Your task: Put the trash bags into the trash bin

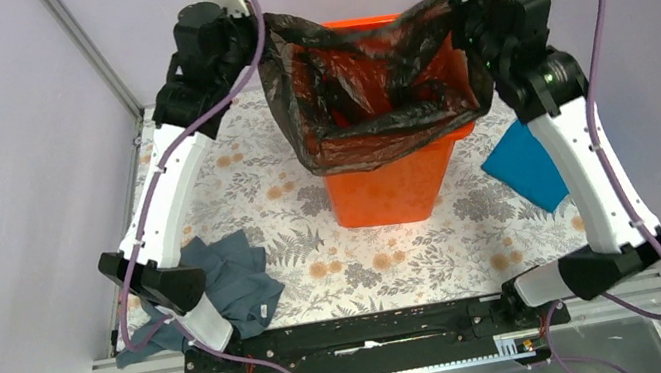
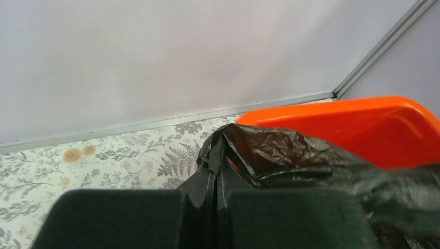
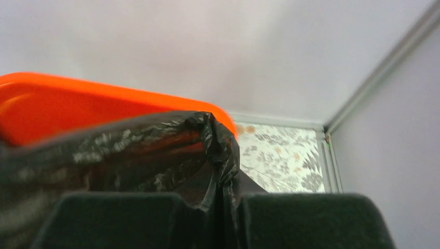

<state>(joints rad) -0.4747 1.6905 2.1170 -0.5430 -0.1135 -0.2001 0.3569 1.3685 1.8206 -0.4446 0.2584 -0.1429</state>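
Bag (image 2: 270,150) between fingers (image 2: 119,218): wrist views only

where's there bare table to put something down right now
Widest bare patch: the table in front of the orange bin, between the grey cloth and blue cloth. A smaller one lies left of the bin, beside the left arm. Crowded: the bin's top, where the left claw and right claw pinch the black bag.

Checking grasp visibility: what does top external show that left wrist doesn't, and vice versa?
Top external only: right arm, grey-blue cloth, bright blue cloth, and the trash bag stretched open over the trash bin. Left wrist only: left gripper shut on a pleat of the bag's edge. Both: bag, orange bin, floral tablecloth.
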